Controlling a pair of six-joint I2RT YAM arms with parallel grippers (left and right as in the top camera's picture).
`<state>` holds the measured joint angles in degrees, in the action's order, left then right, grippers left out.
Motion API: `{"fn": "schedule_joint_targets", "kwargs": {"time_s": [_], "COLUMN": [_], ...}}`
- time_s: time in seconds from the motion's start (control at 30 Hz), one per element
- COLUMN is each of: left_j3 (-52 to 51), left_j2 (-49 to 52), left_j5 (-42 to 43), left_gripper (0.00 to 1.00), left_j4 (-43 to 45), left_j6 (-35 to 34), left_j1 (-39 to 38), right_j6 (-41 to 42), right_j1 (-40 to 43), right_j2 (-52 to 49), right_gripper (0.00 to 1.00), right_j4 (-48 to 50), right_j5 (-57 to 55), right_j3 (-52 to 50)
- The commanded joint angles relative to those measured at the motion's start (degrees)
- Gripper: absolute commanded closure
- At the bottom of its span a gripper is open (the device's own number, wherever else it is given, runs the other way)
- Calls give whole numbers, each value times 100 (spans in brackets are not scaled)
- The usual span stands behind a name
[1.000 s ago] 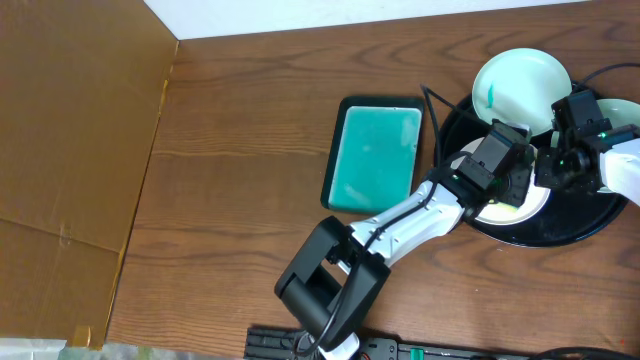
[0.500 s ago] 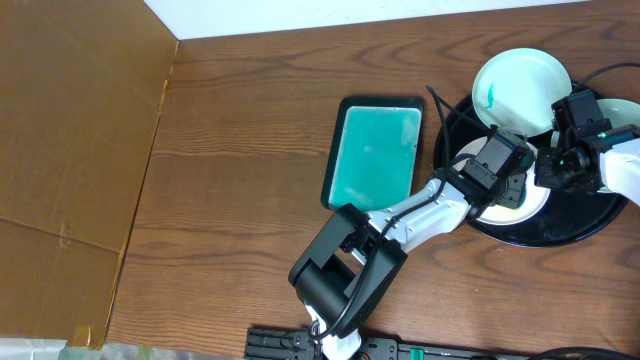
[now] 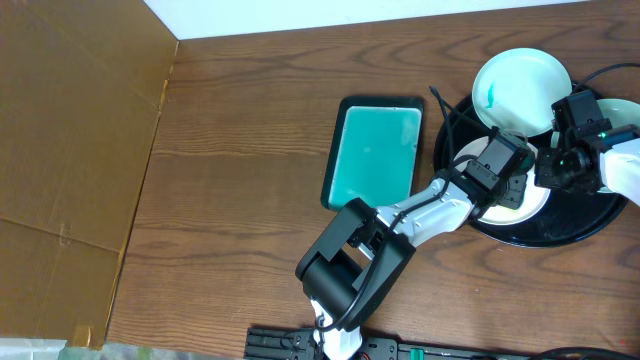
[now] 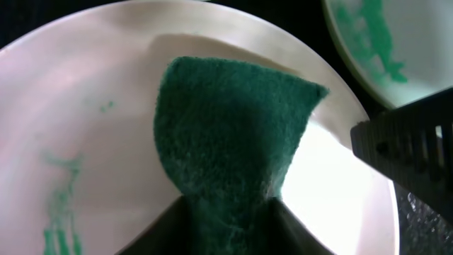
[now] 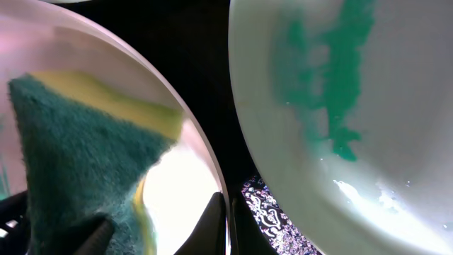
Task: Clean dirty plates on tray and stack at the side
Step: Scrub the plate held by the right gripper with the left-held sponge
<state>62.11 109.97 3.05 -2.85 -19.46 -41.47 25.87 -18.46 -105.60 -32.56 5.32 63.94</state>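
Observation:
A white plate (image 3: 533,207) (image 4: 92,99) lies on the black tray (image 3: 590,228) and carries a teal smear (image 4: 56,212). My left gripper (image 3: 503,182) (image 4: 226,237) is shut on a green sponge (image 4: 230,127) (image 5: 67,156) that rests on this plate. At the plate's edge, my right gripper (image 3: 552,172) (image 5: 228,219) is shut on the rim, one finger on each side of it. A second white plate (image 3: 520,82) (image 5: 354,106) (image 4: 403,35) with a teal smear sits at the tray's far side, overlapping its rim.
A rectangular black-rimmed dish (image 3: 375,155) with a teal inside lies left of the tray. Brown cardboard (image 3: 70,150) covers the left of the table. Cables (image 3: 440,105) run by the tray's left edge.
The left arm's elbow has swung a little to the right. Both grippers stay over the same plate, and the right one keeps hold of the rim.

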Motion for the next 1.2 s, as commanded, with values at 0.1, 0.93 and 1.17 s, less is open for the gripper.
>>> {"fn": "schedule_joint_targets", "kwargs": {"time_s": [0.1, 0.93, 1.17], "left_j3": [0, 33, 42], "left_j2": [190, -184, -1062], "left_j5": [-310, -1587, 378], "left_gripper": [89, 93, 93], "left_j4": [-94, -341, -188], "left_j6": [103, -612, -990], "left_j1": [0, 1016, 1010], "right_j6": [-22, -22, -20], "right_j1": [74, 74, 74], "right_j2": [-70, -70, -70], "right_gripper": [99, 99, 99], "right_j4": [-33, -46, -44], "right_j5": [-76, -76, -72], "right_j3": [-42, -42, -42]}}
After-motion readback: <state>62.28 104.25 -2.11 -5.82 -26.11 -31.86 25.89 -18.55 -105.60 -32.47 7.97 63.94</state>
